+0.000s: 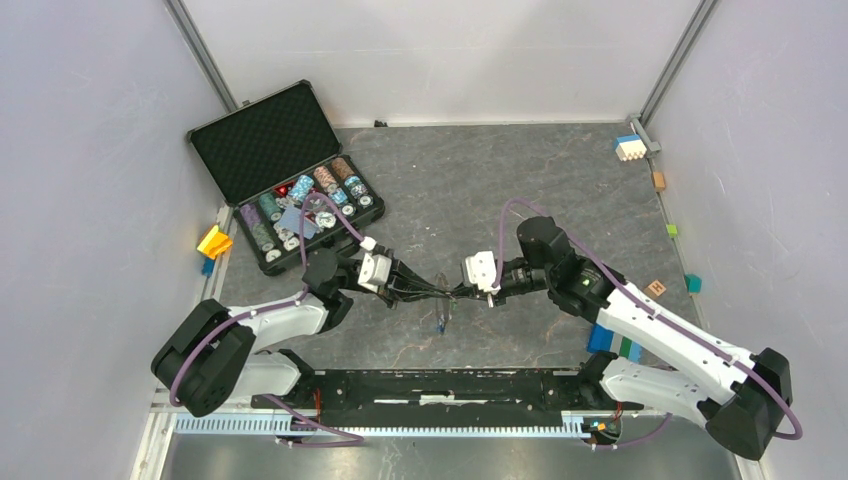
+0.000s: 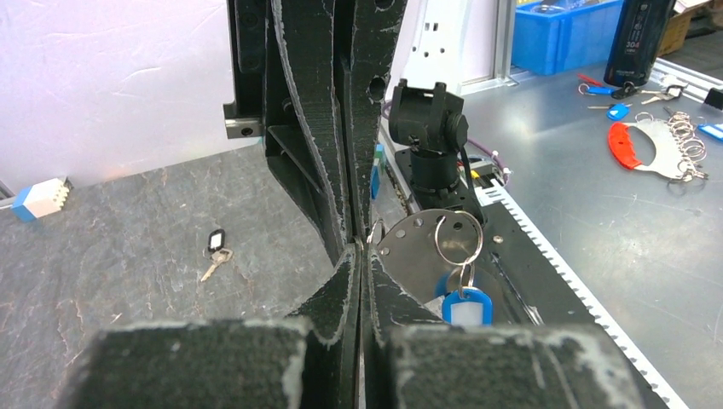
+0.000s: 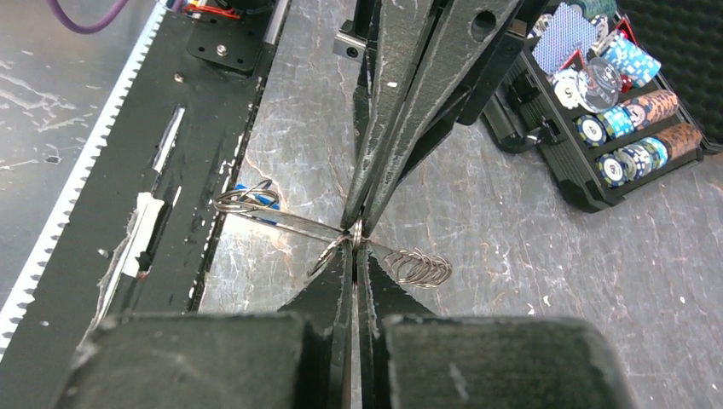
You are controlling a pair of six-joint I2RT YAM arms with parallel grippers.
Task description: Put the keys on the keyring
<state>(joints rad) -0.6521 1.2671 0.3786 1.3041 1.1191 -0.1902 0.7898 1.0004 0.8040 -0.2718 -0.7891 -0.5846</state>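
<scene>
1. Check the grip. The left gripper [image 2: 358,256] and the right gripper [image 3: 354,247] are both clamped tight, tip to tip, on the rim of the keyring [image 2: 413,243]. It is held in the air above the middle of the table [image 2: 128,281], toward the near edge.
2. Locate the keys. The blue-tagged key [image 2: 466,308] hangs from a small ring [image 2: 458,239] on the keyring. The black-tagged key [image 2: 216,249] lies flat to the right of the middle of the table, well apart. The green-tagged key is not in view.
3. Hold one grip firm and work the other gently. The thin metal probably slips or twists easily.
</scene>
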